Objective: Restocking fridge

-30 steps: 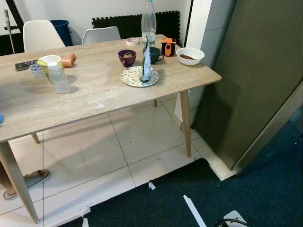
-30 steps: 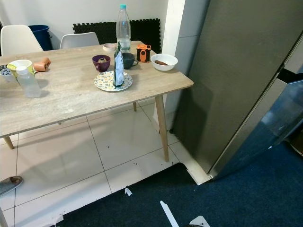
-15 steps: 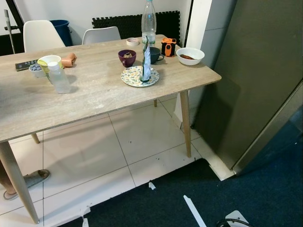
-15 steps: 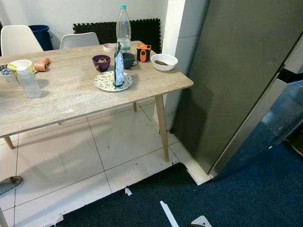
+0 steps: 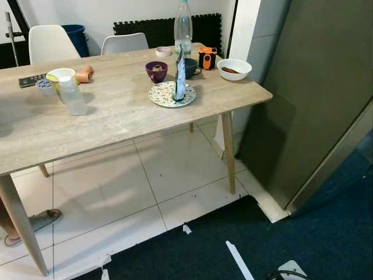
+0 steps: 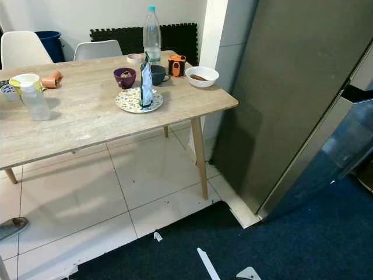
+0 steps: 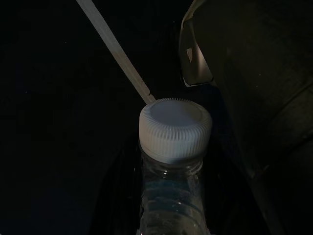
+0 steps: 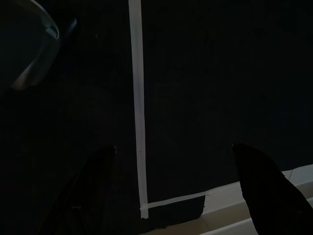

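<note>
I see my left claw (image 7: 171, 215) gripping a clear bottle (image 7: 172, 196) over the dark carpet (image 7: 58, 122), my right claw (image 8: 171, 161) spread wide, the fridge (image 6: 291, 87) beside the cluttered surface (image 6: 87, 122).

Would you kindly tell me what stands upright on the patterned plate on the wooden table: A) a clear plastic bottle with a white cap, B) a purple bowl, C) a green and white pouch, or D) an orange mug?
C: the green and white pouch stands upright on the patterned plate near the middle of the wooden table, while the purple bowl sits on the tabletop just behind the plate.
</note>
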You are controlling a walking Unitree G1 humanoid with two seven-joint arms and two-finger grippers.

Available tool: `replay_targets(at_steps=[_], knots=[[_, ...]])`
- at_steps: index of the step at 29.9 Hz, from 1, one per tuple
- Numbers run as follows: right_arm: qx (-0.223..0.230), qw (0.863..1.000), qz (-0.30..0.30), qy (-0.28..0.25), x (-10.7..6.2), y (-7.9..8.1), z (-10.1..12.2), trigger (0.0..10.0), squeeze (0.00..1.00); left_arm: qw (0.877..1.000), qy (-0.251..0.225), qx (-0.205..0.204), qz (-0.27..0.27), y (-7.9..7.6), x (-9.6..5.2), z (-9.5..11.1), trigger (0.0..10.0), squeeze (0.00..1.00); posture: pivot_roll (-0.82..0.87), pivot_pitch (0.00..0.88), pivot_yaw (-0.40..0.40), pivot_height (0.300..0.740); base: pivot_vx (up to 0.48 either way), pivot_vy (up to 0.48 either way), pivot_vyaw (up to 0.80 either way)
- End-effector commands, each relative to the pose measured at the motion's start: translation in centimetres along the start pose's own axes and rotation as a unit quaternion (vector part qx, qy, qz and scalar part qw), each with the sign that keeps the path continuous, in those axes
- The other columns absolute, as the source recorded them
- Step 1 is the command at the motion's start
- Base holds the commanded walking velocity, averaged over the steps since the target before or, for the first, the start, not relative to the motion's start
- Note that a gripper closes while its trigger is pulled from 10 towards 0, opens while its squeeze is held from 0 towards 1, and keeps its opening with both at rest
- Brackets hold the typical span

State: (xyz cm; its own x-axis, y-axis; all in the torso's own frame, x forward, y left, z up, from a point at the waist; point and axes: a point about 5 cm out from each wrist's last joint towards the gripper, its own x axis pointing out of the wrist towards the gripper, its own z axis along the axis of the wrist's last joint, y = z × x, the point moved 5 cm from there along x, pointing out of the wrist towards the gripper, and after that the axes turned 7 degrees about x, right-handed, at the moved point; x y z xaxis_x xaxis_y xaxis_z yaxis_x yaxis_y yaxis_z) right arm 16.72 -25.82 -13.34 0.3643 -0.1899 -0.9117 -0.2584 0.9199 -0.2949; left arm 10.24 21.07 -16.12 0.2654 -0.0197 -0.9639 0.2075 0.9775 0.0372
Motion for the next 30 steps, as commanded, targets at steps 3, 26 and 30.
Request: replay_targets(at_steps=[3,26,30], knots=[[0.016,1.000,-0.006,0.005,0.0,-0.3,-0.4,10.0,0.00,0.994,-0.106,0.008,-0.010,-0.9,0.1,7.4,10.0,0.00,-0.03,0.000,-0.044,0.740,0.000,0.000,0.00],[0.025,1.000,-0.012,0.002,-0.1,-0.8,-0.2,10.0,0.00,0.992,-0.122,0.009,-0.014,-1.2,0.0,8.7,10.0,0.00,-0.03,0.000,-0.058,0.740,0.000,0.000,0.00],[0.024,1.000,-0.011,0.003,0.0,-0.7,-0.2,10.0,0.00,0.992,-0.122,0.010,-0.016,-1.3,0.0,8.8,10.0,0.00,-0.03,0.000,-0.056,0.740,0.000,0.000,0.00]])
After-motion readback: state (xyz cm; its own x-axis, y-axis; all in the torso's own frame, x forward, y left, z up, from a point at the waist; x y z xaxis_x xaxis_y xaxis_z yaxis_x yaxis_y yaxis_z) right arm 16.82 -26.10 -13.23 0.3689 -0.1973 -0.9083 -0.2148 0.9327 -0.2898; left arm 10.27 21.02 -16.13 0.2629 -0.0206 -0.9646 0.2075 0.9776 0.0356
